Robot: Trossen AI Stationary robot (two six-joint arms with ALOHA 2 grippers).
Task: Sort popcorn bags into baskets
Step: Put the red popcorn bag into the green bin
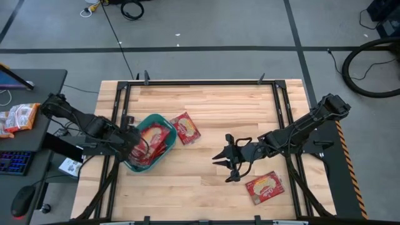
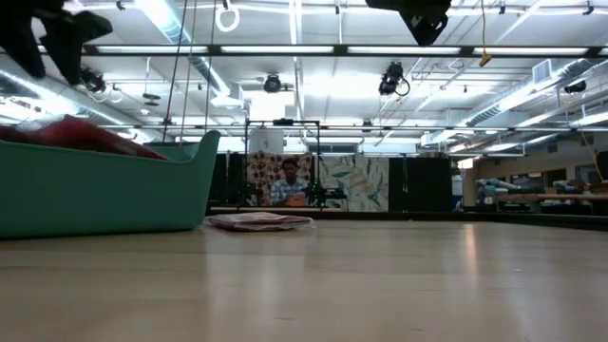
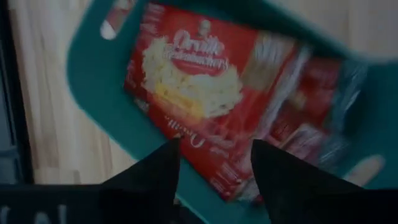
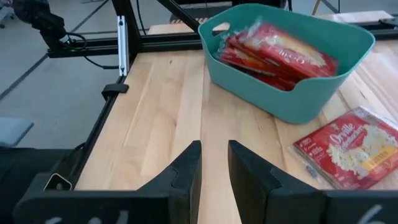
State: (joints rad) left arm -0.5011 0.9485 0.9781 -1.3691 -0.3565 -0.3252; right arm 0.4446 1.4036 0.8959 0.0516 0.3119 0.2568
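The teal basket (image 1: pixel 132 164) (image 2: pixel 104 190) (image 4: pixel 292 102) sits at the table's left, with several red popcorn packets (image 1: pixel 152 139) (image 3: pixel 199 81) (image 4: pixel 280 53) piled inside. One more packet (image 1: pixel 185 127) (image 4: pixel 351 146) (image 2: pixel 258 220) lies flat on the wood just right of the basket. Another packet (image 1: pixel 264 187) lies near the table's right near corner. My left gripper (image 1: pixel 136 141) (image 3: pixel 214 146) hovers open over the basket's packets, touching none that I can see. My right gripper (image 1: pixel 217 160) (image 4: pixel 214 146) hangs above bare wood at mid-table, its fingers a narrow gap apart and holding nothing.
A black metal frame (image 1: pixel 119 100) runs along the table's edges. On a side desk to the left are more packets (image 1: pixel 19 117), a keyboard and a mouse. Bare wood lies between the basket and my right gripper. A person (image 2: pixel 290 180) sits far behind the table.
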